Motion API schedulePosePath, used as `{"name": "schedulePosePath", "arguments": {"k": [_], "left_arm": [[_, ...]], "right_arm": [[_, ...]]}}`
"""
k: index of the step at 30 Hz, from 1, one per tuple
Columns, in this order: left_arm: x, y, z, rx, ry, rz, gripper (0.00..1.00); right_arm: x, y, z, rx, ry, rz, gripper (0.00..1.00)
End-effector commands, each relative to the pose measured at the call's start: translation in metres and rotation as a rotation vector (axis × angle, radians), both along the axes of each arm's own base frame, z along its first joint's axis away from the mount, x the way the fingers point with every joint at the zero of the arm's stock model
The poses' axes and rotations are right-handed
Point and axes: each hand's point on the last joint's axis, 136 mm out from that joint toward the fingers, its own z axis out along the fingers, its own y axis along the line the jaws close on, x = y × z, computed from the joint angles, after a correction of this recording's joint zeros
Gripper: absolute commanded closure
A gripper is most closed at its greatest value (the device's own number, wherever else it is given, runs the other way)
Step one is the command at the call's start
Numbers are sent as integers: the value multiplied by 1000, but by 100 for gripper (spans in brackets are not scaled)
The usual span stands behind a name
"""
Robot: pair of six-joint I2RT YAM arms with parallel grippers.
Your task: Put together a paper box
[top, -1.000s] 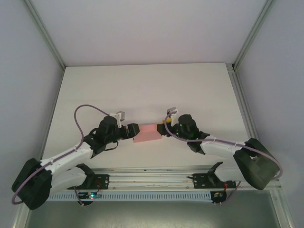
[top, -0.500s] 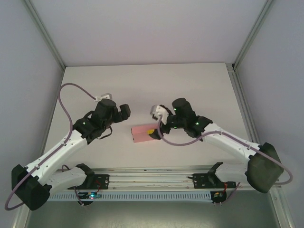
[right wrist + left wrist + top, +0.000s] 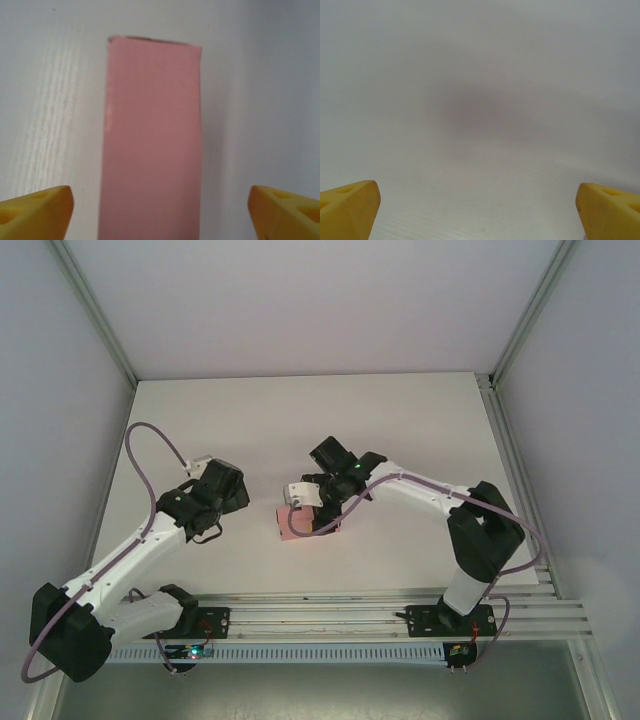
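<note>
Lying on the white desk as a folded rectangular shape, the pink paper box sits near the middle, a little toward the near edge. It is directly under the right pincer, whose 2 yellow fingertips are spread wide on either side of its long body, with bare desk showing between each tip and the card. Well apart to the left, the left pincer is likewise spread wide and empty above plain desk surface.

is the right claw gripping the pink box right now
No, the right claw stands wide open, with a gap to the pink box on each side.
</note>
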Motion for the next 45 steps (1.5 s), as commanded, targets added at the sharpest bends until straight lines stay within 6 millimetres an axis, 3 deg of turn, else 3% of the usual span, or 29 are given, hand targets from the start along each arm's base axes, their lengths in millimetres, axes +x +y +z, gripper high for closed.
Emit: {"name": "schedulePosePath", "arguments": {"k": [1, 4, 7, 10, 13, 16, 19, 24, 29, 32, 35, 36, 41, 43, 45], "left_arm": [[-15, 16, -11, 38, 51, 47, 0], [-18, 18, -12, 39, 60, 53, 0], [-16, 17, -9, 28, 44, 47, 0], [-16, 19, -6, 30, 28, 54, 0], [-18, 22, -3, 37, 22, 58, 0], [-20, 25, -2, 35, 10, 76, 0], [-21, 26, -2, 19, -4, 85, 0], [-22, 23, -1, -9, -23, 73, 0], [-21, 16, -3, -57, -34, 57, 0], [-19, 14, -3, -68, -45, 55, 0], [-14, 12, 0, -68, -56, 49, 0], [-13, 11, 1, -67, -57, 44, 0], [-5, 14, 8, -22, -66, 36, 0], [2, 16, 11, 6, -88, 27, 0], [10, 21, 13, 38, -117, 37, 0]], "right_arm": [[4, -5, -8, -95, -44, 0, 25], [11, -7, -11, -142, -93, -38, 54], [19, -6, -3, -145, -183, -58, 67], [36, -5, 11, -122, -334, -112, 70], [66, -10, 34, -90, -563, -207, 68], [93, -21, 44, -75, -805, -269, 67], [103, -28, 31, -89, -855, -268, 67], [104, -25, -4, -96, -835, -214, 68], [78, -33, -35, -213, -766, -164, 52], [51, -32, -30, -190, -664, -169, 32], [25, -32, -21, -151, -554, -173, 3], [18, -32, -17, -132, -519, -176, 2], [-6, -33, 26, 41, -445, -197, 2], [9, -43, 55, 168, -443, -337, 2], [41, -71, 86, 321, -414, -587, 2]]}}
